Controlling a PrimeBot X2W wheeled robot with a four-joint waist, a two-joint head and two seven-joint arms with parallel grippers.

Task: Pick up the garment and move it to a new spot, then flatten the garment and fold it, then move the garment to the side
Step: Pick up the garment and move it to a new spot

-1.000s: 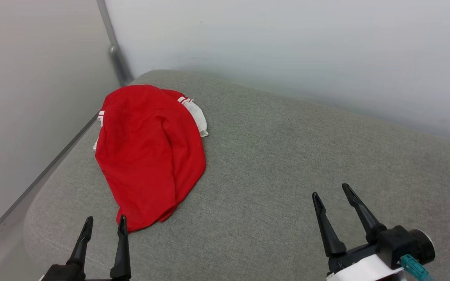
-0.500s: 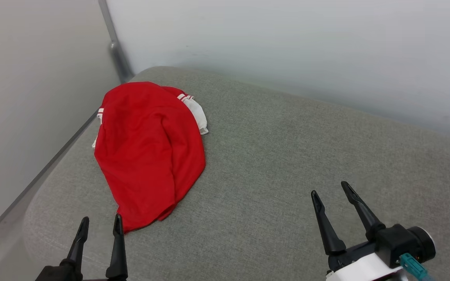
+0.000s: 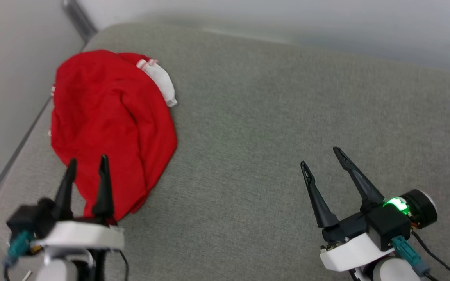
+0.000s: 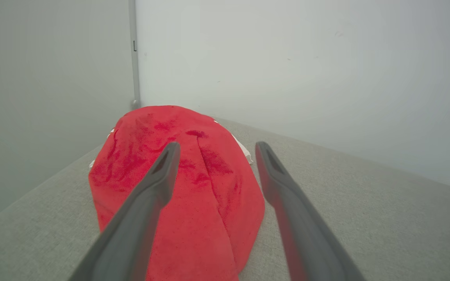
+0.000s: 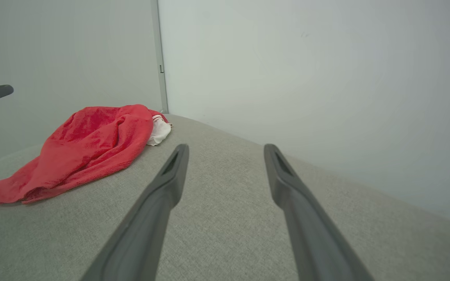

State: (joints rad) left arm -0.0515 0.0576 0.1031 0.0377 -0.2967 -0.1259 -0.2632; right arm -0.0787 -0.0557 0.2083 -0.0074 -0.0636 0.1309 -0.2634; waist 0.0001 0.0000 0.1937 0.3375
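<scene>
Head view: the garment (image 3: pixel 108 125), a red jersey, is seen crumpled in a heap at about ten o'clock on a grey upholstered surface (image 3: pixel 272 117), close to that surface's far left corner. One white sleeve (image 3: pixel 163 81) with red-and-white striped trim is turned out from the heap's far side, toward one o'clock. No lettering is exposed.

At seven o'clock, the left end effector (image 3: pixel 88 158) is held with both dark fingers parted and empty, their tips pointed toward twelve o'clock over the near hem of the jersey. Whether the cloth is touched cannot be told from this angle. At four o'clock, the right end effector (image 3: pixel 319 155) is likewise spread wide with nothing between its fingers, well apart from the jersey, over bare fabric. A green light (image 3: pixel 395 203) is lit on its wrist.

Through the left wrist camera, the jersey (image 4: pixel 205 218) is framed between and beneath the open fingers (image 4: pixel 217 144). Through the right wrist camera, the heap (image 5: pixel 88 144) is placed at nine o'clock, with pale walls (image 5: pixel 307 78) behind it.
</scene>
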